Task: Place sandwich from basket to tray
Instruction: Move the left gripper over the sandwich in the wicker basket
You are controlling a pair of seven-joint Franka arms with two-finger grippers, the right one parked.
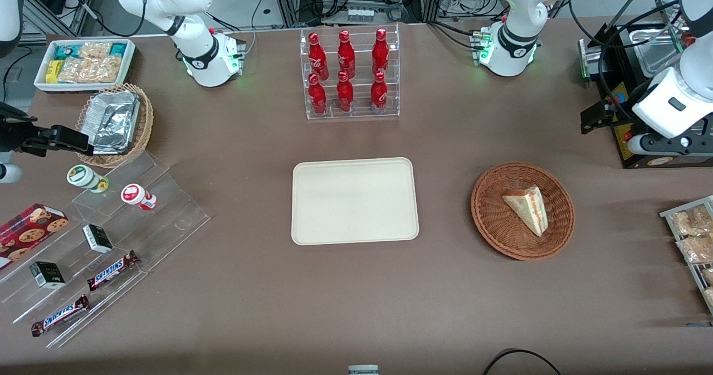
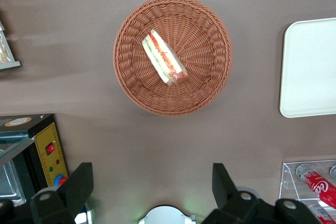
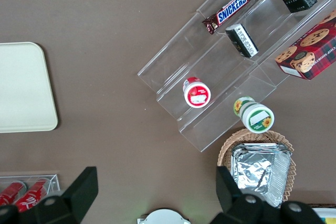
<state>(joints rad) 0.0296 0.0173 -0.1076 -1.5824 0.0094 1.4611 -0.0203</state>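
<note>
The sandwich (image 1: 528, 208) (image 2: 164, 59), a pale wedge with red and green filling along its cut edge, lies in the round reddish-brown wicker basket (image 1: 490, 219) (image 2: 207, 87). The cream tray (image 1: 354, 200) (image 2: 310, 66) sits mid-table with nothing on it, beside the basket toward the parked arm's end. My gripper (image 1: 591, 117) (image 2: 151, 182) hangs high above the table, farther from the front camera than the basket and nearer the working arm's end. Its fingers (image 2: 80, 183) stand wide open with only bare tabletop between them.
A clear rack of red bottles (image 1: 349, 74) (image 2: 315, 182) stands farther from the front camera than the tray. A black appliance with a red switch (image 1: 624, 113) (image 2: 48, 150) sits close by the gripper. Packets on a wire rack (image 1: 690, 235) lie at the working arm's table end.
</note>
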